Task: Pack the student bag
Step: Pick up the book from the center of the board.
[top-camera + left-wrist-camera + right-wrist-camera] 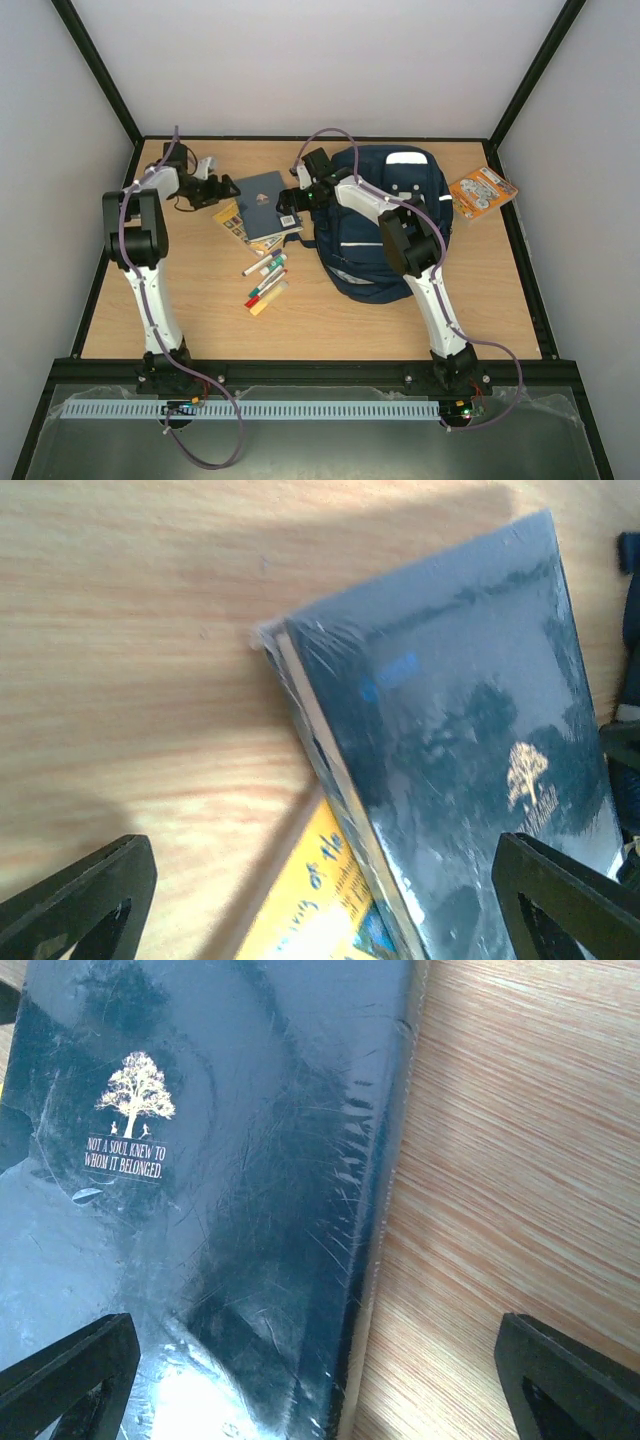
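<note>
A: Where is the bag (pixel 392 175)?

B: Flat on the table (pixel 200 320), right of the middle of the picture.

A: And the pincers?

B: Both are wide apart and hold nothing. The right pincer (pixel 288 203) is at the notebook's (pixel 262 198) right edge, and the left pincer (pixel 218 190) at its left. Pens (pixel 265 283) lie below.

Bright, even light falls from above, so only small soft shadows lie on the counter (pixel 330 320). Up close, the shiny wrap on the dark blue notebook (pixel 230 1210) glares white near the bottom. The left wrist view is blurry, and the yellow book (pixel 320 920) looks fuzzy.
</note>
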Robot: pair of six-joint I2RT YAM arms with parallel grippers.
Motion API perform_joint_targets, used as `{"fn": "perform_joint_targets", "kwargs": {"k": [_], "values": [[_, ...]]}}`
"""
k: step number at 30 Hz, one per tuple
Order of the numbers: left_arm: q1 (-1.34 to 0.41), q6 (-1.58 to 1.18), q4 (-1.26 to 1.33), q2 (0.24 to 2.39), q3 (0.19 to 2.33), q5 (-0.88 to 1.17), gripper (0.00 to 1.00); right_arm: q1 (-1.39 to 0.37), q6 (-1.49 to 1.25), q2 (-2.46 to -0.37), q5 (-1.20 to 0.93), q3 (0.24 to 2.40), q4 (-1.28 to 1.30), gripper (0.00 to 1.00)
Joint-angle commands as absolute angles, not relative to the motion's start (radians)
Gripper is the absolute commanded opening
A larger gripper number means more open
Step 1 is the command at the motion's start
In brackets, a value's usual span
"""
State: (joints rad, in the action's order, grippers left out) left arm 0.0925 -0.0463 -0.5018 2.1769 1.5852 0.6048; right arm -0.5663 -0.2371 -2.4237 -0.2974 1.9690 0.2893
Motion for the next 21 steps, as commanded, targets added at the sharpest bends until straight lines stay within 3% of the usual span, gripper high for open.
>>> {"fn": "perform_joint_targets", "kwargs": {"k": [1, 12, 21], "values": [[0.116, -0.068, -0.529, 2.271, 1.648, 0.777, 0.94, -0.566, -0.255, -2.494, -0.293, 1.942, 0.36, 0.97], [0.112, -0.109, -0.5, 2.352, 1.639, 0.884, 0.86, -0.57, -0.176, -2.504, -0.191, 1.902, 0.406, 0.85], [0.111, -0.205, -0.439, 2.426, 1.643, 0.975, 0.83, -0.571, -0.15, -2.531, -0.302, 1.899, 0.404, 0.74]]}}
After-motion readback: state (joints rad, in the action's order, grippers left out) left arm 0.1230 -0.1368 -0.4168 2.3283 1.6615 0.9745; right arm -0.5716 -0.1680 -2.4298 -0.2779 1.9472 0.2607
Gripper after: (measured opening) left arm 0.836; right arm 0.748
